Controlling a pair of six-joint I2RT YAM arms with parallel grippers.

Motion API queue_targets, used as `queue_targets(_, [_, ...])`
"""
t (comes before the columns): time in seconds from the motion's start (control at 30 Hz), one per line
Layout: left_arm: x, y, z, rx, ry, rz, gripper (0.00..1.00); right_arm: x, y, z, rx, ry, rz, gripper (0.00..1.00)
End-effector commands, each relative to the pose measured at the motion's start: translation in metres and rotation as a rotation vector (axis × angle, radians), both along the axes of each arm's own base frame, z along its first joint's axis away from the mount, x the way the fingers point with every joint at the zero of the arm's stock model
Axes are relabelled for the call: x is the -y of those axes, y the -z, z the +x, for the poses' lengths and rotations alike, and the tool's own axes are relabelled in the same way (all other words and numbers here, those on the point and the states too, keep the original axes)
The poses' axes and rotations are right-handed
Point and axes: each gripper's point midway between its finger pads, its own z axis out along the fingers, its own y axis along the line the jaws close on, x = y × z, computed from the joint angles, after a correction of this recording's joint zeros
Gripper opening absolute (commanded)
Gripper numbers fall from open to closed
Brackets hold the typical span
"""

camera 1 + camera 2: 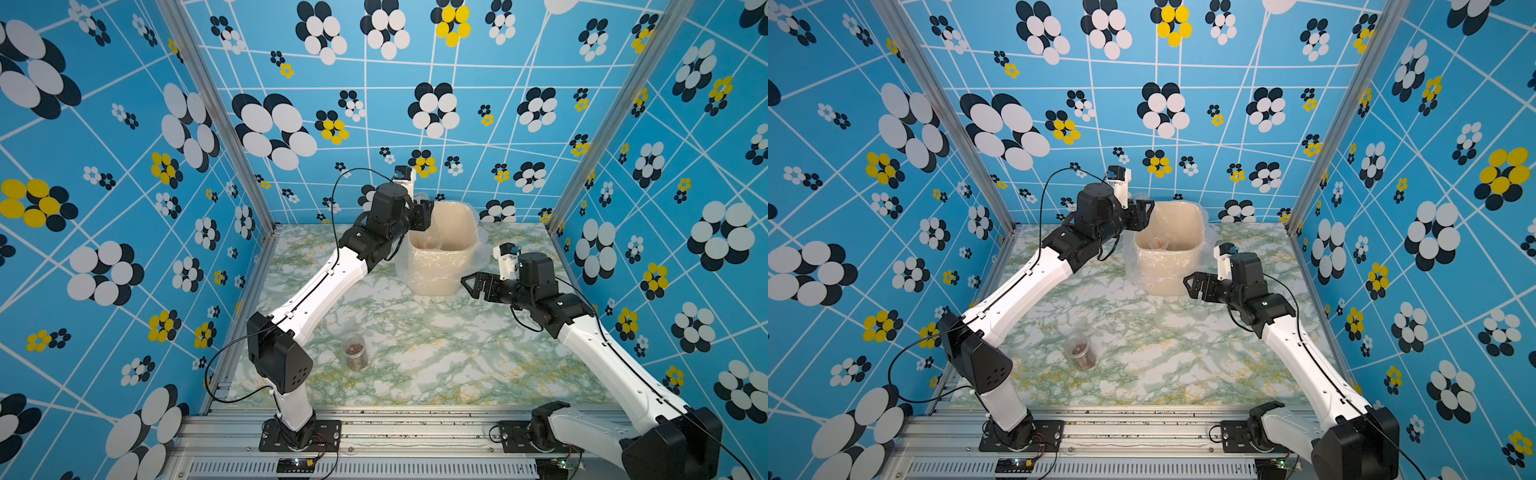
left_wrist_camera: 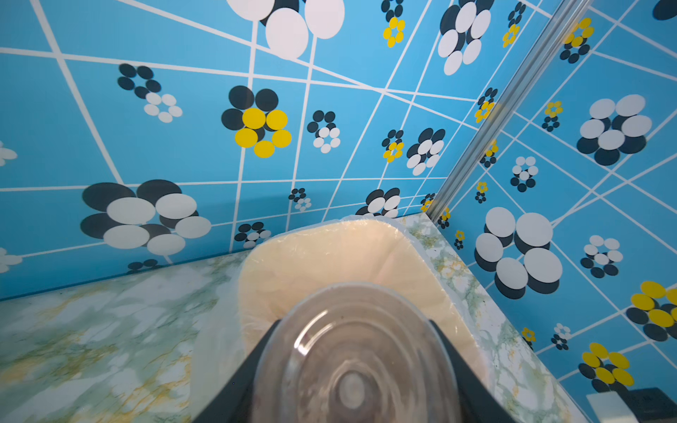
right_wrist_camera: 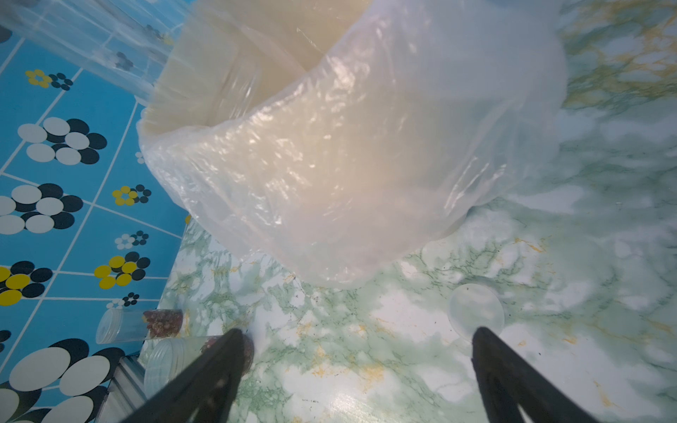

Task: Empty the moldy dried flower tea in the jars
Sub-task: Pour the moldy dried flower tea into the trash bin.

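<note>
Clamping the left gripper (image 1: 424,211) on a clear jar (image 2: 353,359) just over the rim of the beige, plastic-lined bin (image 1: 440,266). Holding the right gripper (image 3: 358,332) empty with its jaws wide apart, raised by the bin's front wall, near a flat clear lid (image 3: 476,307) lying on the marbled table (image 1: 436,357). Showing, well apart near the left arm's base, a second jar (image 1: 354,353) upright, with reddish-brown dried flower tea (image 1: 354,348) inside.

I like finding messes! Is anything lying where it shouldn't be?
Yes. A round clear lid lies flat on the table beside the bin, not on a jar. Tiny dark specks dot the table near the bin, maybe spilled tea; too small to tell.
</note>
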Motion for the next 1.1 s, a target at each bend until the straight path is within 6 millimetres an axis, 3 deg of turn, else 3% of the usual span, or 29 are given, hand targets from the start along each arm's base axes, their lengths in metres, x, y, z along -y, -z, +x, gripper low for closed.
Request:
queue_targets(0.0, [0.014, -0.018, -0.009, 0.105, -0.012, 0.112, 0.0, -0.001, 0.002, 0.0, 0.003, -0.002, 0.013, 0.99])
queue_targets(0.2, [0.003, -0.005, 0.009, -0.054, 0.035, -0.122, 0.0, -0.002, 0.002, 0.001, 0.0, -0.007, 0.02, 0.99])
queue_targets(0.37, [0.024, -0.014, -0.008, 0.072, 0.02, 0.079, 0.0, -0.001, 0.004, 0.0, -0.001, -0.007, 0.01, 0.99])
queue_targets(0.53, [0.011, -0.008, 0.008, -0.026, 0.039, -0.064, 0.0, -0.001, 0.003, 0.0, -0.002, -0.008, 0.015, 0.99])
queue_targets(0.73, [0.005, -0.013, 0.005, -0.013, 0.022, -0.093, 0.0, 0.001, 0.0, -0.001, 0.016, -0.003, 0.003, 0.99])
queue_targets(1.07, [-0.036, -0.014, 0.024, -0.213, 0.118, -0.589, 0.0, 0.004, -0.02, -0.003, 0.092, 0.014, 0.032, 0.99])
